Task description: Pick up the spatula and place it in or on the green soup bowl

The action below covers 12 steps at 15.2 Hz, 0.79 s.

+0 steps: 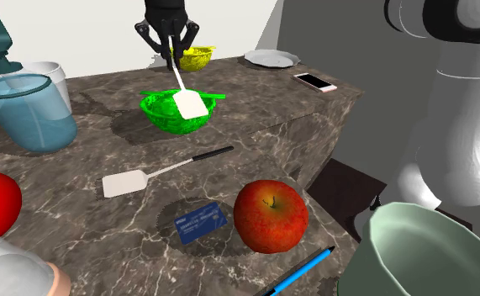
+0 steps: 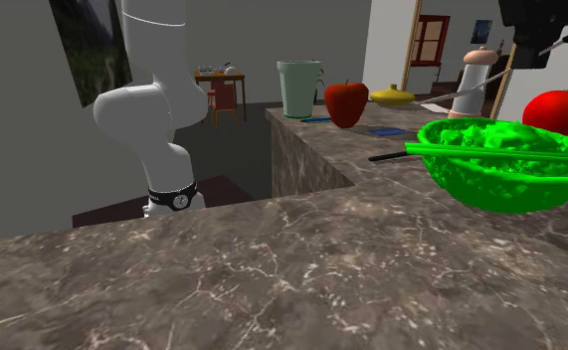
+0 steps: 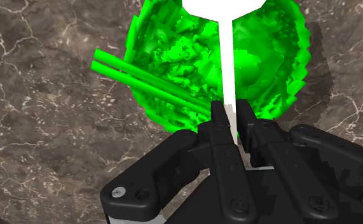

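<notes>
My black gripper [image 1: 172, 59] hangs above the green soup bowl [image 1: 175, 116], shut on the thin handle of a white spatula [image 1: 191, 104]. The spatula slants down from the fingers, and its blade hovers over the bowl's near rim. In the wrist view the gripper [image 3: 231, 118] clasps the white handle [image 3: 227, 63], with the green bowl [image 3: 173, 57] right below. Two green sticks [image 3: 148, 79] lie across the bowl. A second spatula [image 1: 158, 172], with a white blade and black handle, lies flat on the dark marble counter in front of the bowl [image 2: 510, 169].
A red apple [image 1: 270, 216], a blue card [image 1: 200, 223] and a blue pen [image 1: 305, 271] lie near the counter's front. A blue glass vessel [image 1: 28, 113] stands at the shoulder view's left. A yellow bowl [image 1: 197, 57], a plate [image 1: 271, 58] and a phone [image 1: 315, 81] sit at the back.
</notes>
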Motion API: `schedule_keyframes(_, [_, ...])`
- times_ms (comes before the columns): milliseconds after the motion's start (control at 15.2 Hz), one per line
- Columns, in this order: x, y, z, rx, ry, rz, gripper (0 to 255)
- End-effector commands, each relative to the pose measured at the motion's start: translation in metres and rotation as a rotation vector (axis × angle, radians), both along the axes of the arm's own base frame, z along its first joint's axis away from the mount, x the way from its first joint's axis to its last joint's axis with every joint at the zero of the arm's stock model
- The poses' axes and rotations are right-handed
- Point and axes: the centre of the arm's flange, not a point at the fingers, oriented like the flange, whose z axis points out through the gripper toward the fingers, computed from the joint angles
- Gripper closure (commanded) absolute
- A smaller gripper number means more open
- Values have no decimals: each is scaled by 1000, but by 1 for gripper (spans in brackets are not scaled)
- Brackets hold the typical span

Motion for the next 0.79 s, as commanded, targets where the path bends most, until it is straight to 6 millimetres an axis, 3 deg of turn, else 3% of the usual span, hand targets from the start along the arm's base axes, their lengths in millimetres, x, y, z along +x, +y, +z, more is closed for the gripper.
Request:
schedule_keyframes(0, [0,1,-10,0,0,0,255])
schedule_keyframes(726, [0,1,-62,0,0,0,255])
